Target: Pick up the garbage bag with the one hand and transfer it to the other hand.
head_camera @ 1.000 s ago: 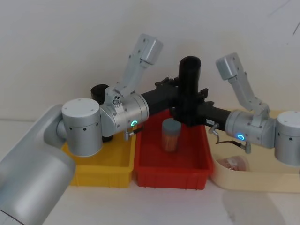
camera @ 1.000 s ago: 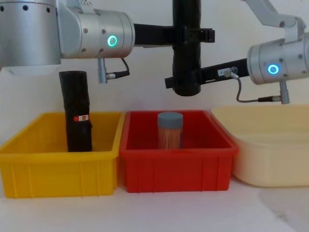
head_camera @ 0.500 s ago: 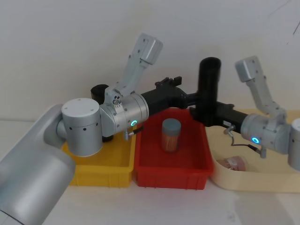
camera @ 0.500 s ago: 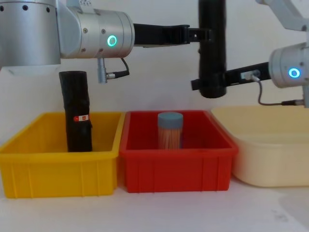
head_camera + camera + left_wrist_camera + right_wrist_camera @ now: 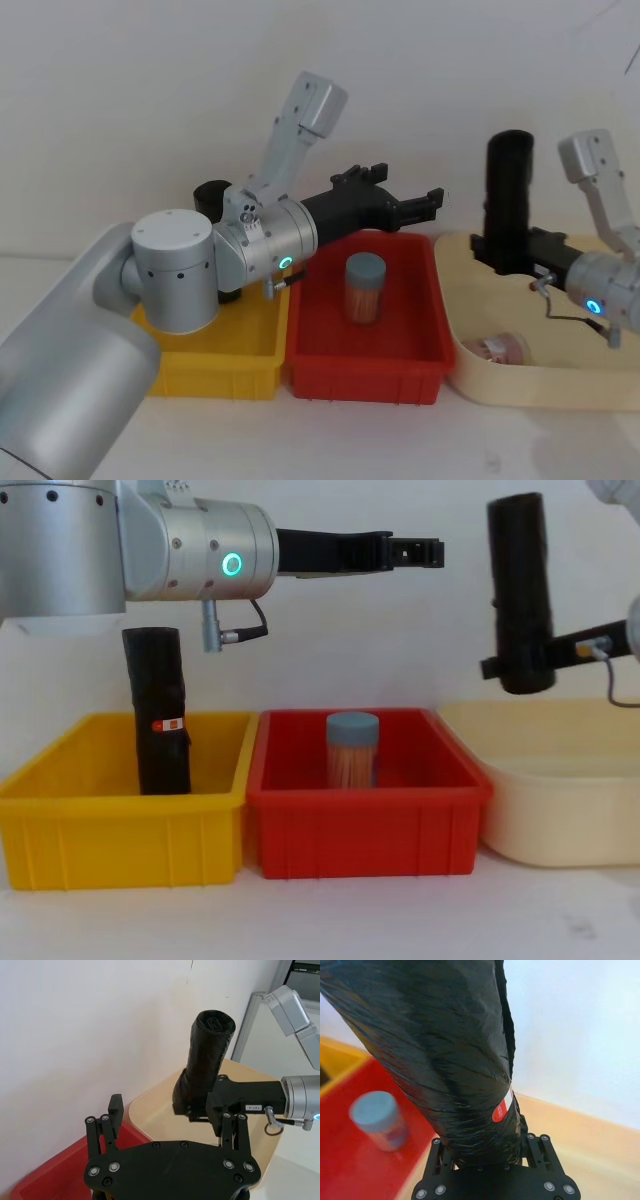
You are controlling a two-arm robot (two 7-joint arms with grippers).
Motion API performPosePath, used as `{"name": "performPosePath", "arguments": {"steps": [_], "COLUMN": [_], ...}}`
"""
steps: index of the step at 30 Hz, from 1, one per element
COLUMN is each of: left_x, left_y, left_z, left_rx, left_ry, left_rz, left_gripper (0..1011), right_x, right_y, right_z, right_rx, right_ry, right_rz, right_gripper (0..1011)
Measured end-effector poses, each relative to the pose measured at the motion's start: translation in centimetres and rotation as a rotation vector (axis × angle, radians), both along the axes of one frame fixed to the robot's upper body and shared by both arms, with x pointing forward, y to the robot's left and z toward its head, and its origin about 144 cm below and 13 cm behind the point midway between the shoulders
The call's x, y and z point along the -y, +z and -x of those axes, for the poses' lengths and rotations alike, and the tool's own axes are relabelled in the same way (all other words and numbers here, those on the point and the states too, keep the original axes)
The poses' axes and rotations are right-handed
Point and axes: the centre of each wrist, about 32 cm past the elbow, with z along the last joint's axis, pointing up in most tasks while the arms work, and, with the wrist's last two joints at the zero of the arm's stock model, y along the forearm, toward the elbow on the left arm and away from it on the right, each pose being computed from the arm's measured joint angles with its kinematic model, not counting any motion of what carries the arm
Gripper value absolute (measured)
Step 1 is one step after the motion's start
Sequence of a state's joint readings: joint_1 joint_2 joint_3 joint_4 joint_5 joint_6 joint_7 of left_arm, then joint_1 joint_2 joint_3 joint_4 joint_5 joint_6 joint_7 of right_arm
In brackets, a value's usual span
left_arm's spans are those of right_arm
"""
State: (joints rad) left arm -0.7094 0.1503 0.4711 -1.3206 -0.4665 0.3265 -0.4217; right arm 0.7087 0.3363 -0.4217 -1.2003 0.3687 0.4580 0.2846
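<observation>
Fingers of the right gripper (image 5: 522, 667) clamp the upright garbage bag roll (image 5: 520, 590) low above the cream tub (image 5: 560, 810), so it could tip, while the left gripper (image 5: 415, 552) hangs spread and empty.

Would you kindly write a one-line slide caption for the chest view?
Right gripper holds the garbage bag upright above the cream bin; open left gripper hangs over the red bin.
</observation>
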Motion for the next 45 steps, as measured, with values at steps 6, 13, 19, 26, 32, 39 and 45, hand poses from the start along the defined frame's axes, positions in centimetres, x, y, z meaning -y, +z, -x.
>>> {"name": "performPosePath", "arguments": {"steps": [6, 13, 19, 26, 32, 39, 45], "left_x": [0.0, 0.0, 0.0, 0.0, 0.0, 0.0, 0.0], "left_y": [0.0, 0.0, 0.0, 0.0, 0.0, 0.0, 0.0], "left_z": [0.0, 0.0, 0.0, 0.0, 0.0, 0.0, 0.0], "left_rx": [0.0, 0.0, 0.0, 0.0, 0.0, 0.0, 0.0], "left_ry": [0.0, 0.0, 0.0, 0.0, 0.0, 0.0, 0.0], "left_rz": [0.0, 0.0, 0.0, 0.0, 0.0, 0.0, 0.0], "left_gripper": [1002, 1001, 1001, 1001, 1002, 1002, 1002], "right_x": [0.9, 2.0, 2.7, 3.0, 3.2, 3.4, 3.5], "right_y": [0.0, 0.0, 0.0, -0.1, -0.1, -0.1, -0.1], "right_z": [0.2, 0.2, 0.2, 0.2, 0.3, 0.3, 0.3], "right_rx": [-0.024, -0.056, -0.076, -0.087, -0.093, -0.098, -0.1], "right_ry": [-0.087, -0.178, -0.232, -0.26, -0.277, -0.29, -0.296], "right_rz": [0.047, 0.105, 0.142, 0.16, 0.172, 0.181, 0.185], "right_gripper": [717, 951, 999, 999, 999, 999, 999]}}
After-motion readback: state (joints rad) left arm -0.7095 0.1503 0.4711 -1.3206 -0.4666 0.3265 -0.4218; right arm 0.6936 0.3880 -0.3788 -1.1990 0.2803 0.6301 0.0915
